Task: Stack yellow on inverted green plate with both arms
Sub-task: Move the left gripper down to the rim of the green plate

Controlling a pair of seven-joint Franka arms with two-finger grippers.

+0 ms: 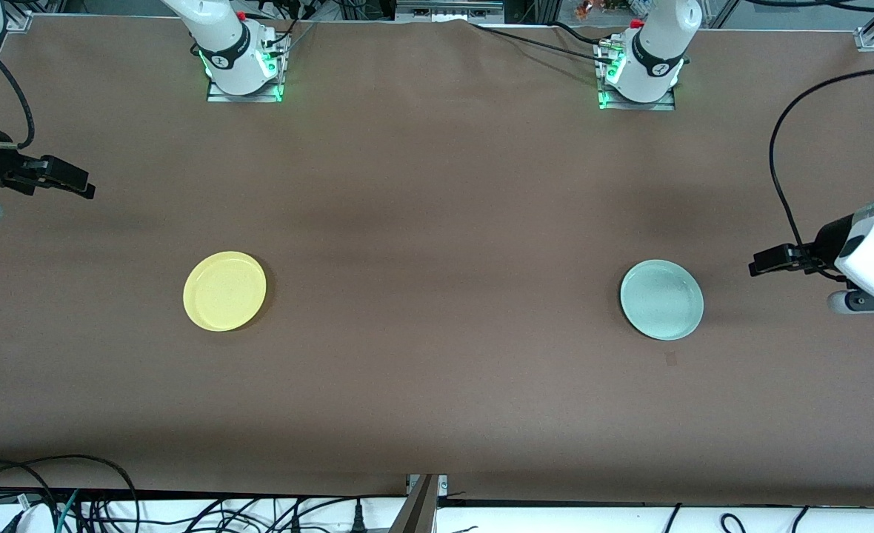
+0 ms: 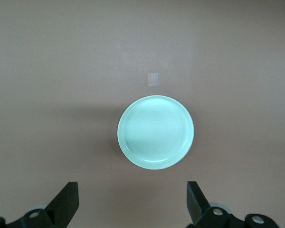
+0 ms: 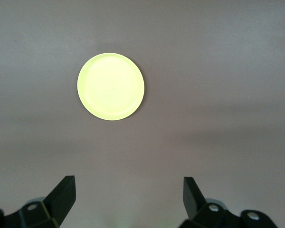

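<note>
Left gripper and right gripper up high at table ends, wide open and empty, green plate and yellow plate flat and well apart, likely light, stiff, slippery, best pinched at rim.

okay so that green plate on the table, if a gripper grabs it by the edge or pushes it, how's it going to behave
The green plate looks like a rigid, one-piece dish, so it should probably hold its shape rather than flex. It lies flat and low on the brown table, so a push would likely slide it, not tip or roll it. Its smooth, shallow rim may offer little grip and could slip.
</note>
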